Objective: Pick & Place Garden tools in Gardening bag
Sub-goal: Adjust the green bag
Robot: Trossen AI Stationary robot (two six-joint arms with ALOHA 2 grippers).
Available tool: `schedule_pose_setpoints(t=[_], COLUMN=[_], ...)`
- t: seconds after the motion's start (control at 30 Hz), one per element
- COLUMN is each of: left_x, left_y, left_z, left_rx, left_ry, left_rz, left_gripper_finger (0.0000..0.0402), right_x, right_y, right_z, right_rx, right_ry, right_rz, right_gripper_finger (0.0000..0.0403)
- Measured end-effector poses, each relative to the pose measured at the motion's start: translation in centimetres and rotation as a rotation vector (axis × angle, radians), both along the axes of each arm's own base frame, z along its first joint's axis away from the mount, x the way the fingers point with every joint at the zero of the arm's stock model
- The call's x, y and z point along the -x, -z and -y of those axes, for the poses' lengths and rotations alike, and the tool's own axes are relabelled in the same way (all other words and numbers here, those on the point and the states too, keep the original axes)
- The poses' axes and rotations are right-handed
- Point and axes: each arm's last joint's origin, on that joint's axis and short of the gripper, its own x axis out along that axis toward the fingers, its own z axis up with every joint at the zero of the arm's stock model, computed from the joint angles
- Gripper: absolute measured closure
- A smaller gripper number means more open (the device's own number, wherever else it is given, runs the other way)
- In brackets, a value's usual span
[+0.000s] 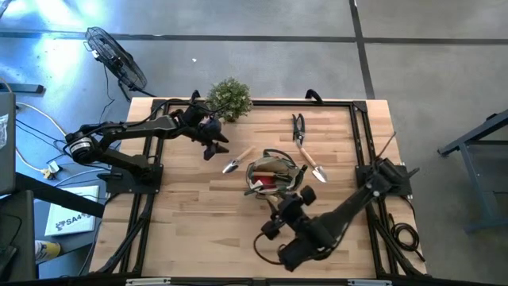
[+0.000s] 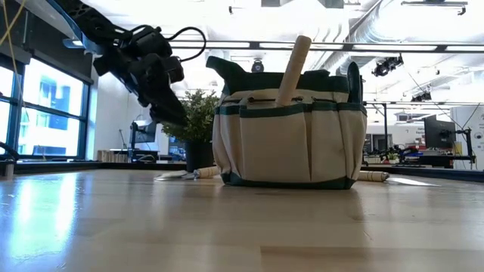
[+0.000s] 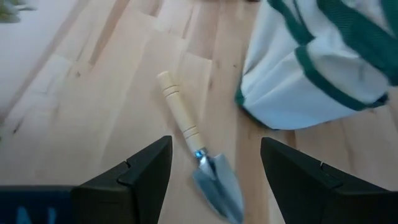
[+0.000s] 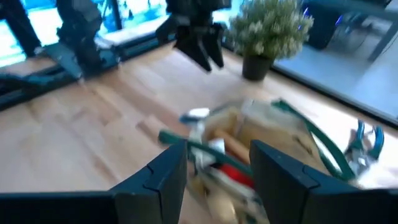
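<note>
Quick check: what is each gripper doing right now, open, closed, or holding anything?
Left gripper: open, empty, above the trowel.
Right gripper: open, empty, over the gardening bag.

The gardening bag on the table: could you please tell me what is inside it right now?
Inside the gardening bag, a wooden handle sticks up above the mouth, and a red piece lies among metal tool parts. Anything deeper down is hidden by the fabric walls and the tools on top.

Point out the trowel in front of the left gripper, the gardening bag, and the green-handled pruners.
trowel point(image 3: 186, 127), left wrist view, on its wooden handle.
gardening bag point(image 2: 287, 147), low view, on its tan front pockets.
green-handled pruners point(image 1: 298, 129), high view, on the handles.
</note>
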Motion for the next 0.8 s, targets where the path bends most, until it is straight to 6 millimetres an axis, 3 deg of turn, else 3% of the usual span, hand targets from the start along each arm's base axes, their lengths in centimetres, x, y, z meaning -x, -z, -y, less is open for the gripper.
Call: schedule_pose_setpoints(t=[0.13,0.3,0.57,0.8], left_x=[-0.1,-0.4,-1.1,-3.2], left_y=[-0.1,-0.6,-1.9,-1.8], left_z=[0.2,0.0,-1.2,-0.6], left_rx=[0.001,-0.098,-0.373,-0.422], left_ry=[0.085,0.122,-0.034,0.032], left_rz=[0.039,0.1,0.167,0.292], left_gripper_finger=[0.0162,0.0162,0.0162,0.0162], right_x=[-1.7,-2.5,-2.0,-1.3], right_y=[0.6,0.3,-0.2,-0.9], right_z=[0.0,-0.2,-0.8,-1.4], right_rx=[0.076,0.125,0.236,0.455], right_ry=[-0.019,-0.071,-0.068,-0.019], right_rz=[0.022,-0.006,0.033,0.099], right_gripper_finger=[0.0238,0.0238,0.0238,0.0238])
